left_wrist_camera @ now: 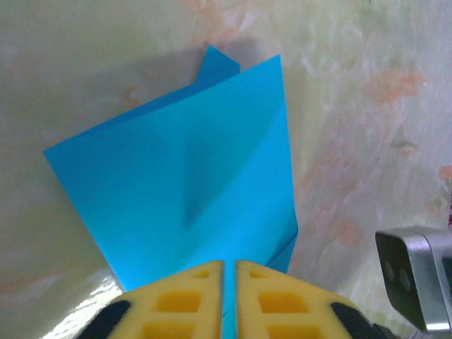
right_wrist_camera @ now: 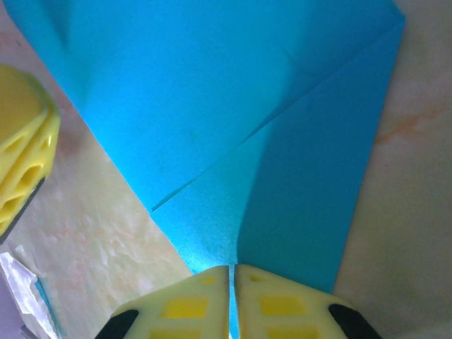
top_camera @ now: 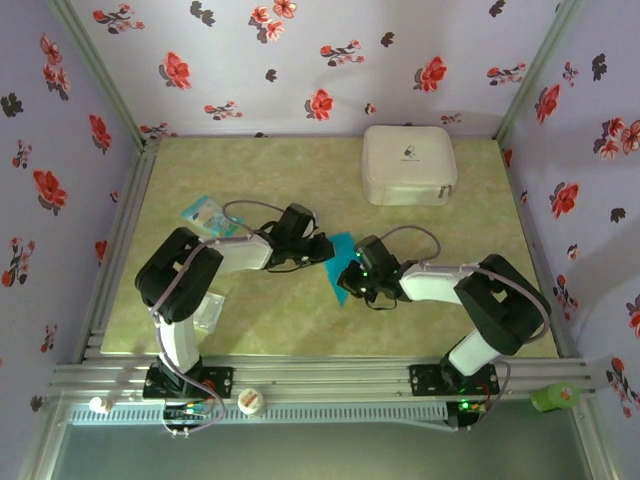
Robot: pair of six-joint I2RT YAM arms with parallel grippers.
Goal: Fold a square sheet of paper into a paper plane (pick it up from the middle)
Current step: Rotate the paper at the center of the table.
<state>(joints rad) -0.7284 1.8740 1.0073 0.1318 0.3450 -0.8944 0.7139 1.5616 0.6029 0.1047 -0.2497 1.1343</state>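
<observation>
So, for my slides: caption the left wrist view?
Left hand shut on the folded teal-blue paper, its creased layers spread over the marbled table.

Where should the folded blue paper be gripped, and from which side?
By its thin edges, coming in slanting down from either side, probably: the blue paper is a flat layered sheet with no bulk to grasp from above. The left gripper and right gripper are shut on opposite edges this way.

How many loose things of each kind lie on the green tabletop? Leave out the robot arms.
teal-blue paper: 1
white case: 1
pale-blue printed packet: 1
clear plastic packet: 1
Total: 4
</observation>
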